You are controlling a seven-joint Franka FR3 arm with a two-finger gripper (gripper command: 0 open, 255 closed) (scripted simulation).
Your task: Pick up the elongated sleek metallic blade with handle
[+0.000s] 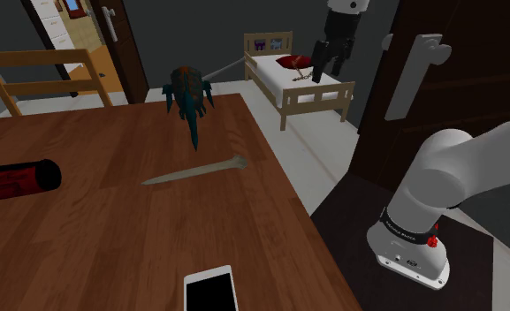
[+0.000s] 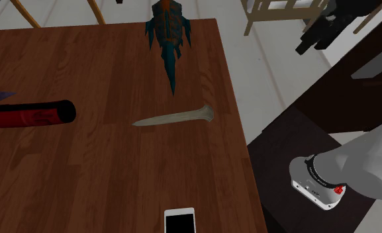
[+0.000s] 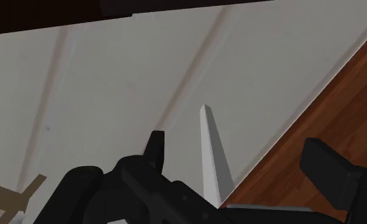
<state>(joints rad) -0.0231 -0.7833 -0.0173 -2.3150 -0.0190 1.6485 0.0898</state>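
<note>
The blade is a long, dull grey-tan knife lying flat near the middle of the wooden table, its handle end toward the table's right edge. In the second exterior view the blade lies the same way, tip pointing to that view's left. My gripper hangs high and well beyond the table's far right corner, far from the blade, and appears at the upper right. In the wrist view the gripper is open with nothing between its fingers, over pale floor beside a table edge.
A teal spiky toy stands at the table's far edge. A red and black cylinder lies at the left, and a phone near the front edge. A small bed and a dark door stand beyond.
</note>
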